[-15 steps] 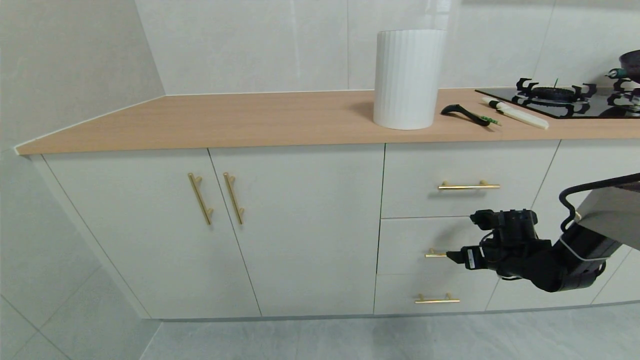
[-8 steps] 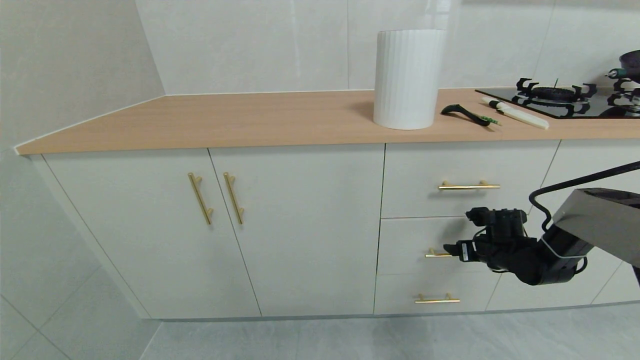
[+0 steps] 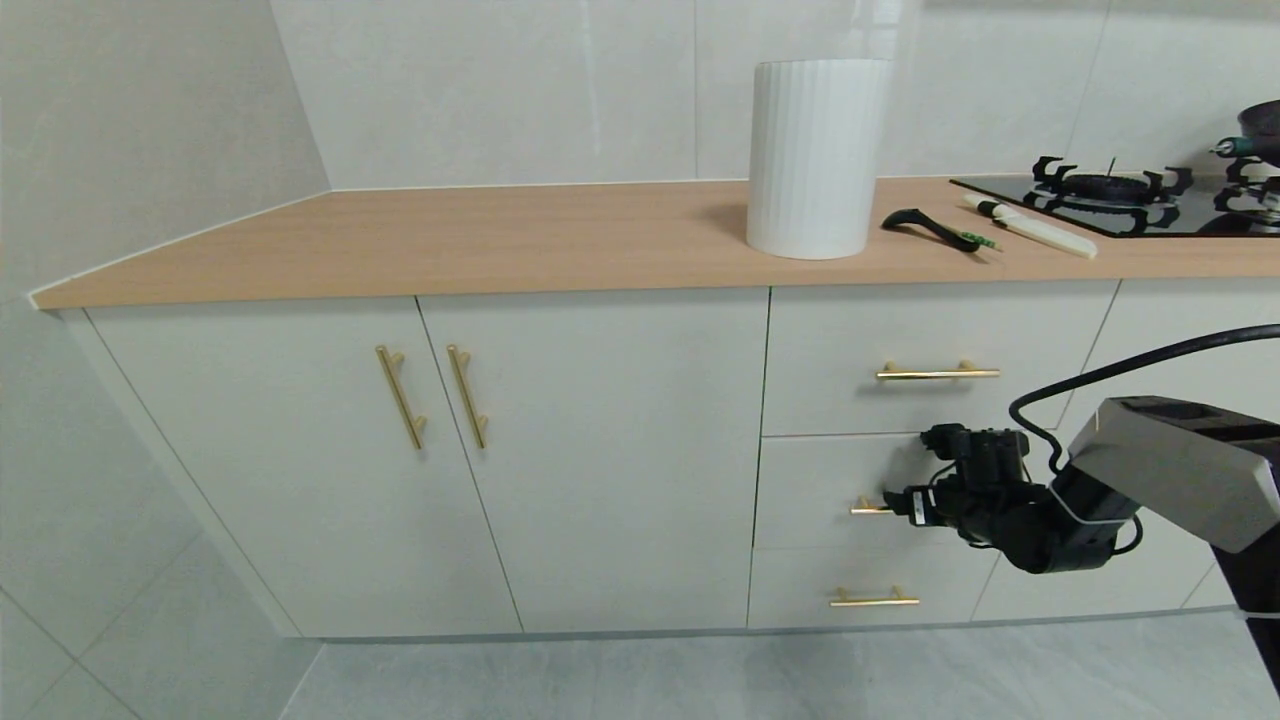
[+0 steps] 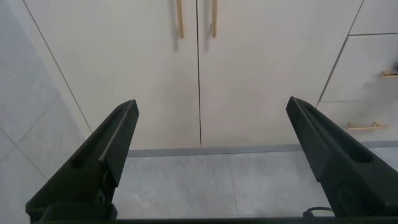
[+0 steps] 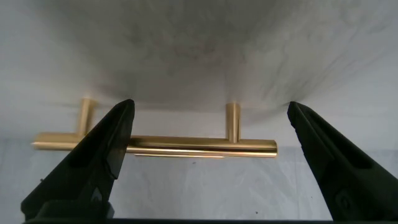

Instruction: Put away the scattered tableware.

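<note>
On the wooden counter [image 3: 500,240] lie a black-handled utensil [image 3: 935,228] and a white knife [image 3: 1030,226], just right of a tall white ribbed container [image 3: 818,157]. My right gripper [image 3: 893,503] is down at the middle drawer, its tip at the gold handle [image 3: 868,509]. In the right wrist view the gripper [image 5: 209,106] is open, with the handle bar [image 5: 155,146] lying across the gap between its fingers. My left gripper [image 4: 211,162] is open and holds nothing, low in front of the double cabinet doors [image 4: 199,68].
A black gas hob [image 3: 1120,200] sits at the counter's right end. The drawer stack has a top handle [image 3: 937,373] and a bottom handle [image 3: 873,600]. Double doors with gold handles [image 3: 430,395] stand to the left. Grey tiled floor [image 3: 600,680] lies below.
My right arm has moved left and slightly in, bringing the gripper tip up to the middle drawer handle. The things on the counter have not moved.
</note>
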Controlling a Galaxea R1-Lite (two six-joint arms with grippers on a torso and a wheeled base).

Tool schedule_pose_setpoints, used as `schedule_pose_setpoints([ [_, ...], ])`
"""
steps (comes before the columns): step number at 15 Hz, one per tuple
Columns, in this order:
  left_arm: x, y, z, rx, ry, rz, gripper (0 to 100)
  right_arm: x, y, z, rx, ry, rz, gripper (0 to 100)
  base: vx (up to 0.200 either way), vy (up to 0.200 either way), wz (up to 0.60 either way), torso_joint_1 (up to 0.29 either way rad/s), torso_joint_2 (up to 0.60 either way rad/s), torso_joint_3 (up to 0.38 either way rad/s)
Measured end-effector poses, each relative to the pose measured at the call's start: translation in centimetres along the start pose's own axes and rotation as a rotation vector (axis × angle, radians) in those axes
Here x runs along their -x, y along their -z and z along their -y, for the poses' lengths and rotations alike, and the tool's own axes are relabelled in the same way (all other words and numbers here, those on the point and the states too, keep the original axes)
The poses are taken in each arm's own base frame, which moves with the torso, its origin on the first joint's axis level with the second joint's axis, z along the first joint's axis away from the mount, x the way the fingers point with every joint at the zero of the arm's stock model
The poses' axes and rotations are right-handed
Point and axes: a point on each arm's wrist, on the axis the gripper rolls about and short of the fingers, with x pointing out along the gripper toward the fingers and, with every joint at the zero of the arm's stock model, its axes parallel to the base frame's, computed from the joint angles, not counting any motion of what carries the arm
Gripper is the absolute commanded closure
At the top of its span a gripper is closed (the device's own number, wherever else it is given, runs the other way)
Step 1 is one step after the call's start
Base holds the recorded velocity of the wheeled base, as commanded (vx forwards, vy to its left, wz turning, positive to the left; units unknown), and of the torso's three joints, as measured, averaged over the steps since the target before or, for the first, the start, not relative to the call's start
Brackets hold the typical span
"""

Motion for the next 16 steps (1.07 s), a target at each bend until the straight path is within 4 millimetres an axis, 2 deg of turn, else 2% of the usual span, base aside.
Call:
schedule_pose_setpoints([
  [4, 0.0, 0.0, 0.0, 0.0, 0.0, 0.0, 0, -0.4, 0.7, 0.0, 0.019, 0.001, -0.01, 0, 0.0, 0.0, 0.0, 0.0, 0.0, 0.0],
  [11, 0.0, 0.0, 0.0, 0.0, 0.0, 0.0, 0, 0.1, 1.7, 0.0, 0.025, -0.001, -0.049, 0, 0.0, 0.0, 0.0, 0.0, 0.0, 0.0],
  [14, 0.0, 0.0, 0.0, 0.0, 0.0, 0.0, 0, 1.1, 1.9, 0.0, 0.028, -0.001, -0.073, 0, 0.0, 0.0, 0.0, 0.0, 0.0, 0.0],
  [16, 0.0, 0.0, 0.0, 0.0, 0.0, 0.0, 0, 3.0, 1.3, 0.1, 0.038, -0.01, -0.098, 0, 0.0, 0.0, 0.0, 0.0, 0.0, 0.0],
])
